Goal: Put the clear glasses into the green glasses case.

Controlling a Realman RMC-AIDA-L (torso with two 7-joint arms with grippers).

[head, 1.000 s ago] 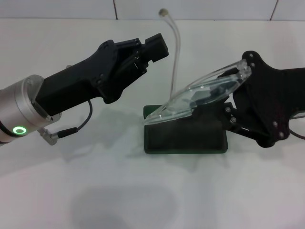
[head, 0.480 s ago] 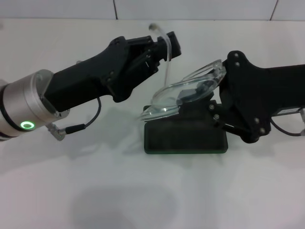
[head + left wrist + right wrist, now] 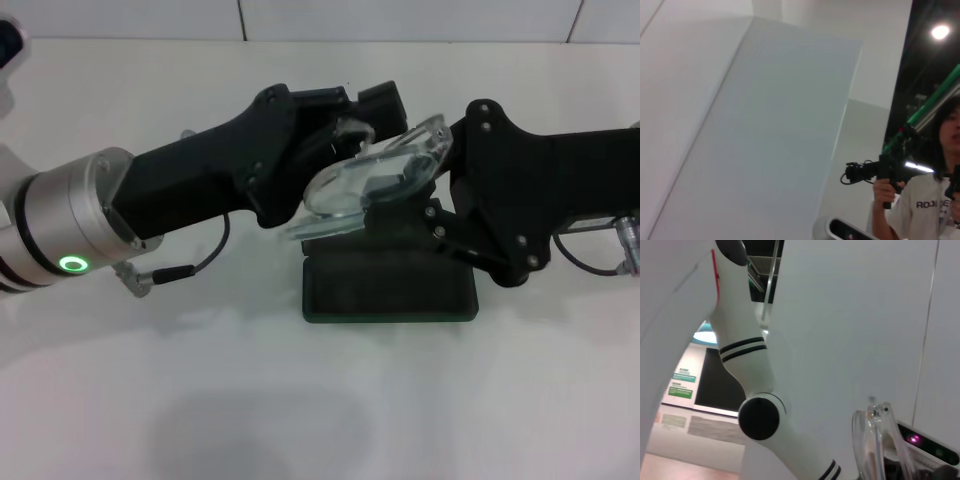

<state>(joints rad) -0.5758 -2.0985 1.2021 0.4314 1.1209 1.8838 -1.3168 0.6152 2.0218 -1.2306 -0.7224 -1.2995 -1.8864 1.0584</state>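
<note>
Left arm: I see it reach in from the left of the head view, green ring light on its silver wrist section.
Left gripper point(image 3: 368, 112): black, raised above the table, its tip against the clear glasses' far side; I cannot tell whether its fingers are spread or pinched.
Clear glasses point(image 3: 372, 178): held in the air, tilted, between both grippers, above the case's far edge. Their lens rim also shows in the right wrist view point(image 3: 875, 440).
Green glasses case point(image 3: 390, 287): lies open on the white table point(image 3: 300, 400); the part of the dark lining I can see holds nothing.
Right gripper point(image 3: 420, 195): comes in from the right, clamped on the clear glasses.
</note>
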